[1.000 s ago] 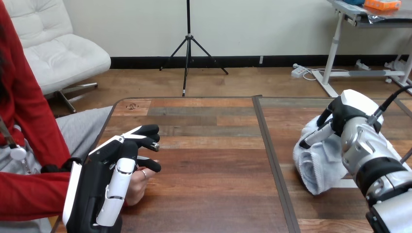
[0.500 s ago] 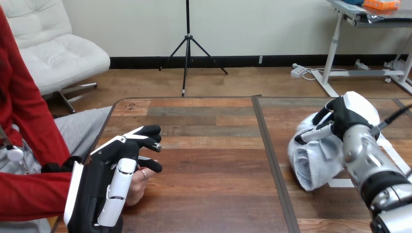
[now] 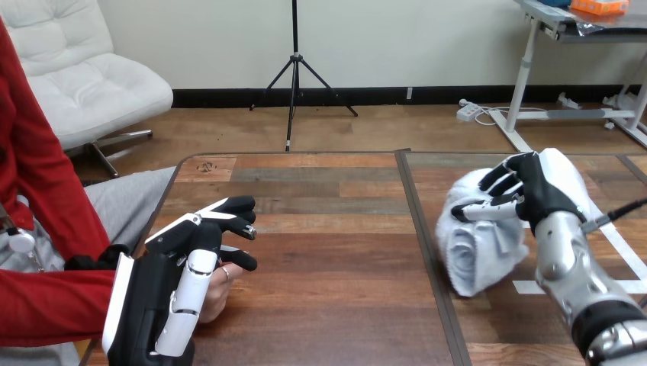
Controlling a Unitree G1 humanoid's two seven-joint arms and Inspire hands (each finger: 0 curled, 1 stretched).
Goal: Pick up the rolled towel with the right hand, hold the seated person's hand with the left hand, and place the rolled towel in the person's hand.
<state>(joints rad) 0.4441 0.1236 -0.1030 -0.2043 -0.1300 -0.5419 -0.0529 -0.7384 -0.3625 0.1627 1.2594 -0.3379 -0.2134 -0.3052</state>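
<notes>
Wooden table (image 3: 328, 252), mid-handover: the right hand (image 3: 545, 191) clutched the rolled towel (image 3: 481, 252) above its right half; the left hand (image 3: 156, 297) lay over the person's hand (image 3: 214, 293) (grip impossible to tell). A leftward carry seemed next.

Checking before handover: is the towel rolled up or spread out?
Rolled: the towel shows a spiral end, bunched in the right hand, whose fingers curl round it.

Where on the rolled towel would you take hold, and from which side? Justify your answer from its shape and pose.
Grip the rolled towel round its middle, across the roll, coming from above and the view's right. Its rounded side faces that way; the spiral end faces the camera. The right hand has fingers curled over it so.
</notes>
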